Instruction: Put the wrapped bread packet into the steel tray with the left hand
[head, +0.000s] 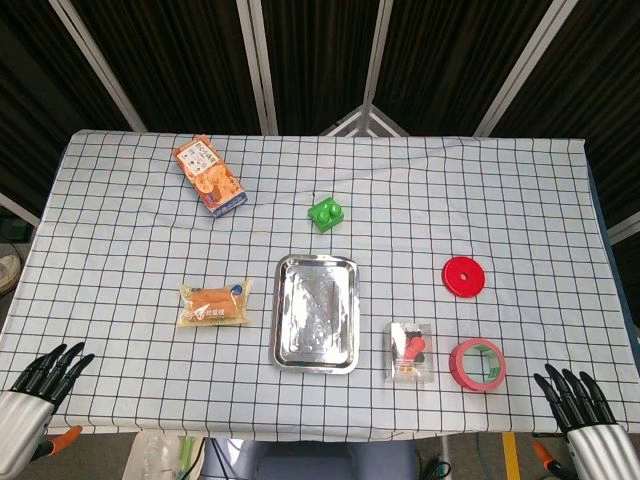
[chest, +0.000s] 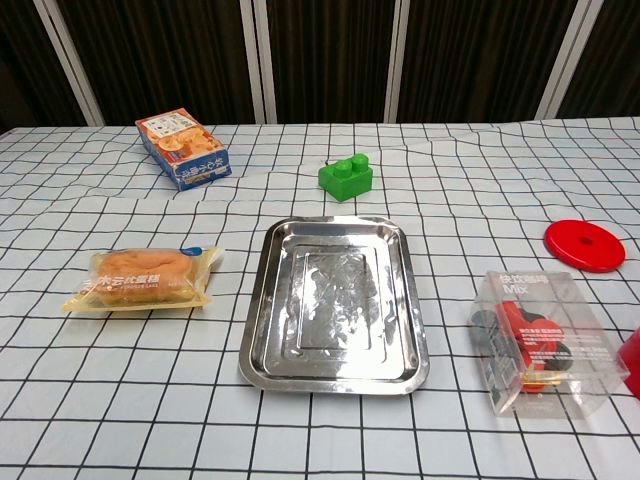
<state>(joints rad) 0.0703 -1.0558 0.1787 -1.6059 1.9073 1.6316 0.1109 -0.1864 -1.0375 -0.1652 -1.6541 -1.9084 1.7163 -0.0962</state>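
Note:
The wrapped bread packet (head: 212, 303) (chest: 142, 281) lies flat on the checked cloth, just left of the steel tray (head: 316, 312) (chest: 334, 301). The tray sits empty in the middle of the table. My left hand (head: 42, 385) hovers at the table's front left corner, fingers spread, holding nothing, well short of the packet. At the front right corner my right hand (head: 580, 405) is likewise spread and empty. Neither hand shows in the chest view.
An orange snack box (head: 208, 176) (chest: 183, 149) lies at the back left. A green block (head: 326, 214) (chest: 346, 176) stands behind the tray. A red disc (head: 464, 276) (chest: 585, 244), a clear plastic box (head: 410, 350) (chest: 540, 340) and a red tape roll (head: 477, 364) lie to the right.

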